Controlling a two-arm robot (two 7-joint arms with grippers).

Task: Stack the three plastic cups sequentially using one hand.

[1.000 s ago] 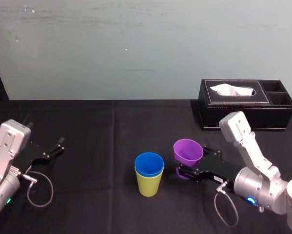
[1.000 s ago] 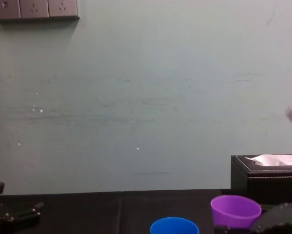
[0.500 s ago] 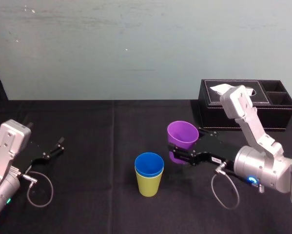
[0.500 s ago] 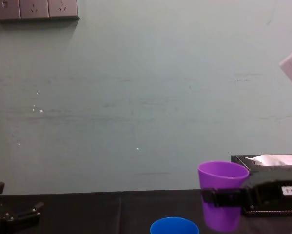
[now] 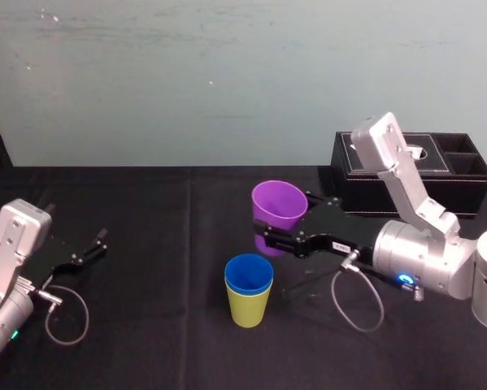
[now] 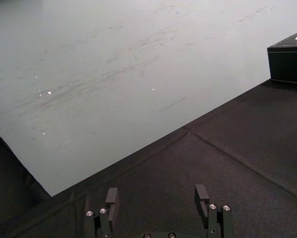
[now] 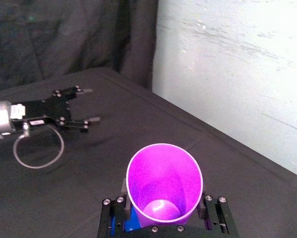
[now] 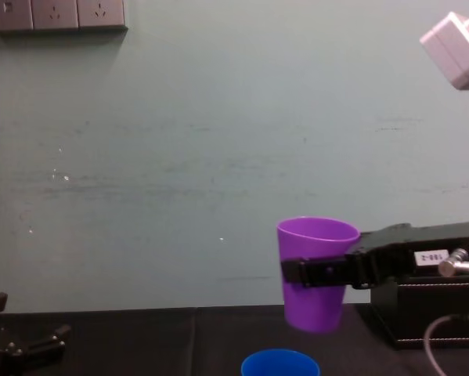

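The purple cup [image 5: 277,205] hangs upright in the air with my right gripper [image 5: 269,241] shut on its lower half. It sits above and slightly right of the blue cup [image 5: 249,273], which is nested inside the yellow-green cup [image 5: 249,309] standing mid-table. From the chest view the purple cup [image 8: 317,241] floats clear above the blue cup's rim [image 8: 279,363], a black finger banding its side. The right wrist view looks down into the purple cup [image 7: 163,181], with a bit of blue cup [image 7: 134,218] below it. My left gripper [image 5: 90,248] rests open at the table's left.
A black tissue box [image 5: 406,175] stands at the back right, behind the right arm. A grey cable loop [image 5: 64,317] lies by the left arm. Black cloth covers the table [image 5: 162,244], with a pale wall behind it.
The right gripper has lifted the purple cup off the table and carried it left and up, toward the blue and yellow-green stack. The left arm has not moved.
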